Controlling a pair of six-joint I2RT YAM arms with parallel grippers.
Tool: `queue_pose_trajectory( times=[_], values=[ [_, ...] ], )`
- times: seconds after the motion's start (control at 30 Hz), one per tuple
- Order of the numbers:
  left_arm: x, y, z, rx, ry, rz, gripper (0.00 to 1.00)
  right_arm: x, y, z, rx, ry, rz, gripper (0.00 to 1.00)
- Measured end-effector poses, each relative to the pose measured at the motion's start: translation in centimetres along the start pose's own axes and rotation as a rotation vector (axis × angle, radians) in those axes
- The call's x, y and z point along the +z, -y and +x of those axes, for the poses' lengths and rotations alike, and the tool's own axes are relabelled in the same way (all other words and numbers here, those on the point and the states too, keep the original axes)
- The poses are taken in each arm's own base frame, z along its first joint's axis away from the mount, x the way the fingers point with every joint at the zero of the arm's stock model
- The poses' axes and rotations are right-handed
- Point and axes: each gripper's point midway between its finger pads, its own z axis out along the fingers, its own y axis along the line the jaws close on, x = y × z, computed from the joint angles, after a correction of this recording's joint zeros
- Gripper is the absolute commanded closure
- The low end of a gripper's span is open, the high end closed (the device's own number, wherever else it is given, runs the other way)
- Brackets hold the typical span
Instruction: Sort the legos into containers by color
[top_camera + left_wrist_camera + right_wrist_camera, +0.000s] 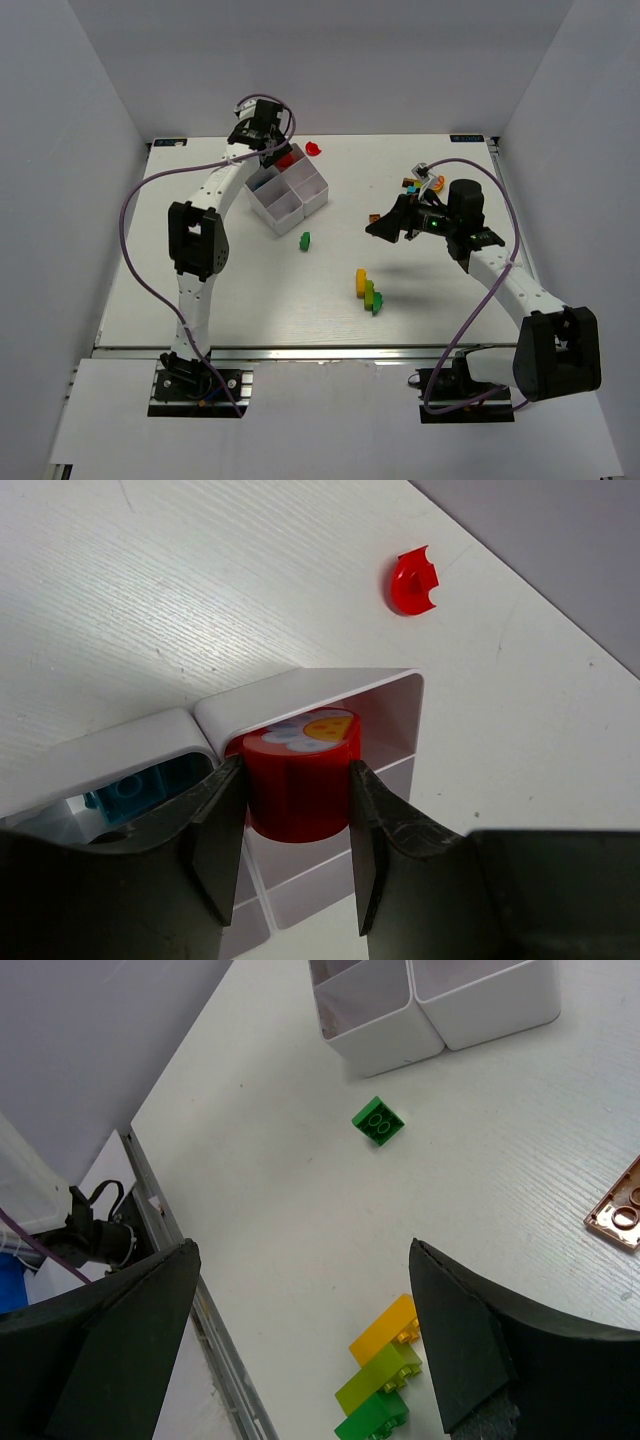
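My left hand [297, 815] is clamped on a smooth red cylindrical lego [298, 780] with a printed white-and-yellow top. I hold it at the mouth of a round-rimmed compartment of the glossy white tray [397, 692], and the neighbouring compartment holds a studded blue brick [140, 785]. My right hand [300, 1260] hangs with its matte black fingers spread wide over the finely grained white tabletop [500, 1160], where a square green brick [379, 1121] lies alone and a stepped yellow, lime and green stack [383, 1375] sits nearer.
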Motion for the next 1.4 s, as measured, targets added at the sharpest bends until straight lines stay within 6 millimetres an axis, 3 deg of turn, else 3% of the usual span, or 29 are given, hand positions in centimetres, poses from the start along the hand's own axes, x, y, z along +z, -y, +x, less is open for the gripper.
queue_pose_trajectory(
  times=[0.2,0.23,0.4,0.47,0.6,0.8,0.9,0.97,1.03,1.1,1.13,1.2,1.3,1.4],
  values=[
    [0.1,0.0,0.4,0.004,-0.006,0.0,0.54,0.0,0.0,0.0,0.0,0.0,0.0,0.11],
    [0.1,0.1,0.4,0.005,-0.006,0.001,0.46,0.0,0.0,0.0,0.0,0.0,0.0,0.11],
    [-0.2,0.5,0.4,-0.003,-0.006,0.014,0.32,0.0,0.0,0.0,-0.003,0.0,0.0,0.11],
    [-0.6,0.8,0.2,-0.006,-0.001,0.025,0.22,0.0,0.0,0.0,-0.006,-0.001,0.0,0.11],
    [-2.3,1.9,-1.0,-0.025,0.024,0.061,0.21,0.0,0.1,0.1,-0.011,-0.004,0.0,0.11],
    [-6.7,3.9,-3.8,-0.042,0.073,0.169,0.22,-0.2,0.3,1.1,-0.038,-0.042,0.002,0.11],
    [-9.7,4.2,-4.1,-0.025,0.08,0.248,0.32,-0.5,0.9,1.8,-0.122,-0.112,0.033,0.11],
    [-12.2,2.7,-2.9,-0.011,0.061,0.285,0.61,-0.6,1.4,1.9,-0.194,-0.171,0.057,0.11],
    [-15.1,0.8,-1.8,-0.014,0.058,0.33,0.66,-0.7,1.8,2.4,-0.246,-0.245,0.077,0.11],
    [-18.6,-1.6,-0.9,-0.034,0.075,0.402,0.48,-0.9,2.3,4.2,-0.281,-0.339,0.104,0.12],
    [-19.9,-2.7,-0.7,-0.048,0.086,0.427,0.28,-1.1,2.2,5.6,-0.289,-0.398,0.119,0.12],
    [-22.7,-5.3,-0.6,-0.095,0.123,0.472,0.02,-1.3,1.8,8.4,-0.297,-0.497,0.145,0.12],
    [-24.7,-7.4,-0.1,-0.143,0.161,0.508,0.02,-1.9,1.7,11.6,-0.287,-0.606,0.209,0.11],
    [-25.4,-8.8,2.0,-0.158,0.139,0.525,0.02,-2.7,2.7,13.0,-0.233,-0.654,0.315,0.1]
  ],
)
